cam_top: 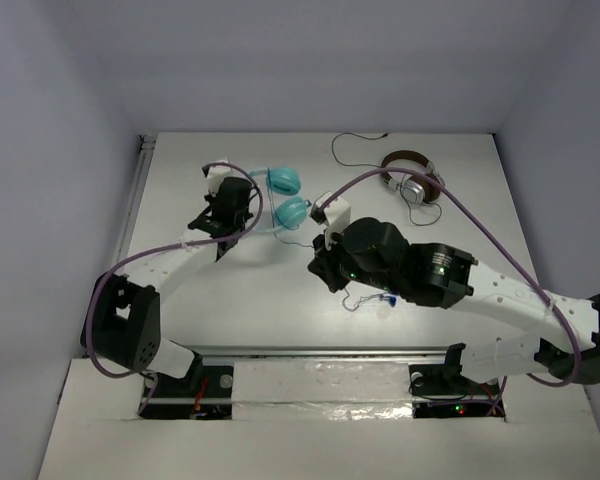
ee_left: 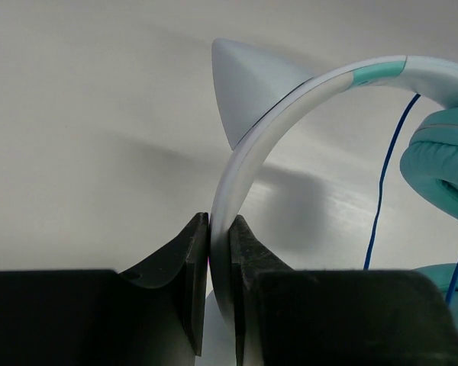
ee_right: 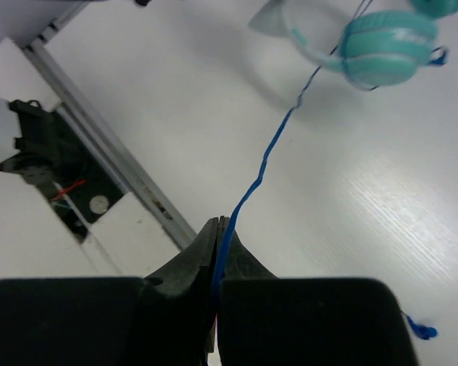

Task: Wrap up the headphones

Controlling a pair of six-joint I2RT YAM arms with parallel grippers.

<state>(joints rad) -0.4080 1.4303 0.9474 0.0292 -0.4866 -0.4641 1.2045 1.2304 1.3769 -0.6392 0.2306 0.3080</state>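
Observation:
The teal headphones hang from my left gripper above the table, their two ear cups side by side. My left gripper is shut on their white headband, just below its ear-like point; one teal cup shows at the right. My right gripper is shut on the thin blue cable, which runs up from the fingertips to a teal cup. The cable's loose end with its blue tip lies on the table under the right arm, and the tip also shows in the right wrist view.
Brown-and-silver headphones with a dark cable lie at the back right. A metal rail runs along the table's near edge. White walls enclose the table on three sides.

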